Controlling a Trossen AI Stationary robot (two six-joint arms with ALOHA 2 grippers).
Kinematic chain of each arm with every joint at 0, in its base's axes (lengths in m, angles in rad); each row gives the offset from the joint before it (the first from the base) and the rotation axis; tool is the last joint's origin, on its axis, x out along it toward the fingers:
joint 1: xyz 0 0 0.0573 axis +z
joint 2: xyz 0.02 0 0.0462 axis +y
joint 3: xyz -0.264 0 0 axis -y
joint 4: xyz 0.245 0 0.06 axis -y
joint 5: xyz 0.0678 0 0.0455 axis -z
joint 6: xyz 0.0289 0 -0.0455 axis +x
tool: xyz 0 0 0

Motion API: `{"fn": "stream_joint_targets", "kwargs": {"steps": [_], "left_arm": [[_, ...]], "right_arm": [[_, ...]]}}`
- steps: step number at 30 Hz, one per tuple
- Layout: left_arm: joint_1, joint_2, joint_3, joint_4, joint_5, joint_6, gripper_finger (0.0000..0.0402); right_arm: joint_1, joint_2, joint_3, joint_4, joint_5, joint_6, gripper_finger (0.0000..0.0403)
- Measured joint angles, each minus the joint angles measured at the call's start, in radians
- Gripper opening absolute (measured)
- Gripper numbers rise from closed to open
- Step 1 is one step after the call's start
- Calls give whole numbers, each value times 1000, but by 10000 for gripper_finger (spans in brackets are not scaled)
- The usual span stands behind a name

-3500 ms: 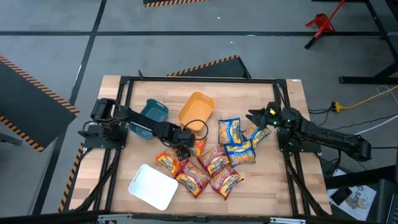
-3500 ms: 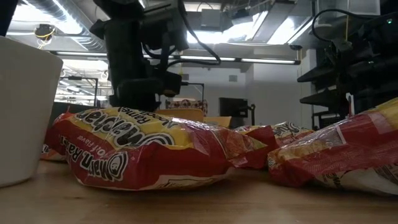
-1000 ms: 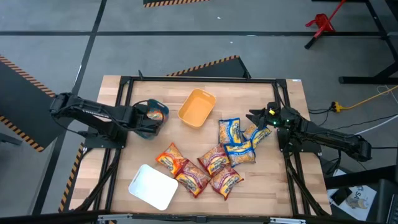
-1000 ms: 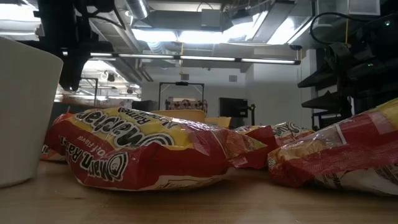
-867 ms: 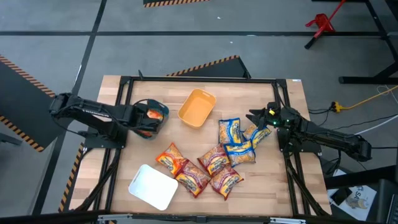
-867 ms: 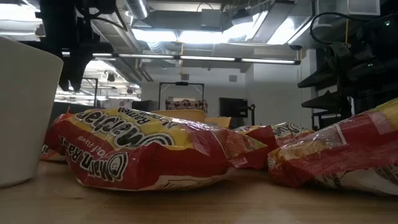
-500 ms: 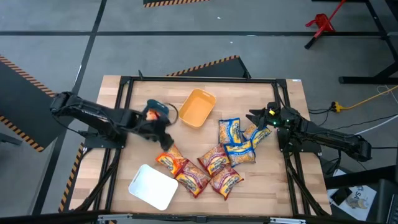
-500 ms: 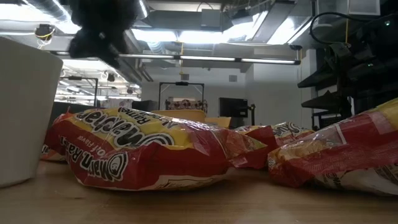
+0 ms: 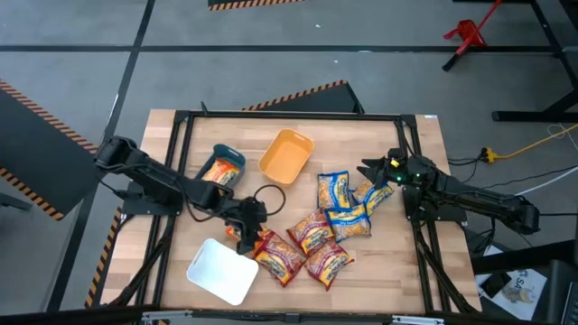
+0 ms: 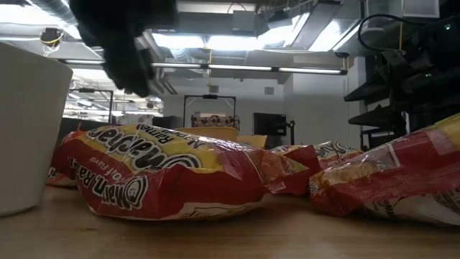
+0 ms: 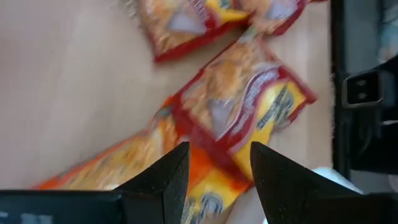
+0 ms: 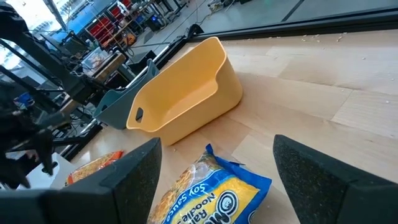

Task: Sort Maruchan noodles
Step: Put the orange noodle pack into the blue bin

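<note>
Jaws parted, left gripper (image 9: 246, 227) hovers over wooden table (image 9: 397, 262).

Bright overhead light — blurred wrist view

Bare table (image 9: 397, 271) right of the packets (image 9: 312, 236); white tray (image 9: 221, 269) crowds their left.

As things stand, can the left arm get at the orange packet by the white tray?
Probably yes. The left tool hangs open right over the orange packet, which lies flat beside the white tray with nothing on top of it.
</note>
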Motion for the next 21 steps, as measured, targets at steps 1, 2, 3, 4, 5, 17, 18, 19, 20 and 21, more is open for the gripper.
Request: {"fn": "stream_joint_targets", "kwargs": {"steps": [1, 2, 3, 4, 5, 17, 18, 19, 20, 21], "left_arm": [[7, 10, 0, 14, 18, 3, 163], [13, 19, 0, 21, 40, 2, 163], [21, 29, 0, 37, 68, -4, 163], [29, 38, 0, 45, 98, -6, 163], [37, 44, 0, 38, 126, -6, 163], [99, 56, 0, 120, -73, -53, 191], [101, 56, 0, 131, -74, -56, 190], [105, 56, 0, 144, -73, -64, 190], [107, 56, 0, 151, -75, -70, 190], [108, 56, 0, 151, -77, -75, 190]], "right_arm": [[0, 0, 0, 0, 0, 0, 294], [0, 0, 0, 0, 0, 0, 294], [0, 0, 0, 0, 0, 0, 294], [0, 0, 0, 0, -1, 0, 294], [0, 0, 0, 0, -4, 0, 294], [0, 0, 0, 2, -17, 0, 294], [0, 0, 0, 2, -17, 0, 294], [0, 0, 0, 2, -17, 0, 294], [0, 0, 0, 2, -17, 0, 294], [0, 0, 0, 2, -17, 0, 294]]}}
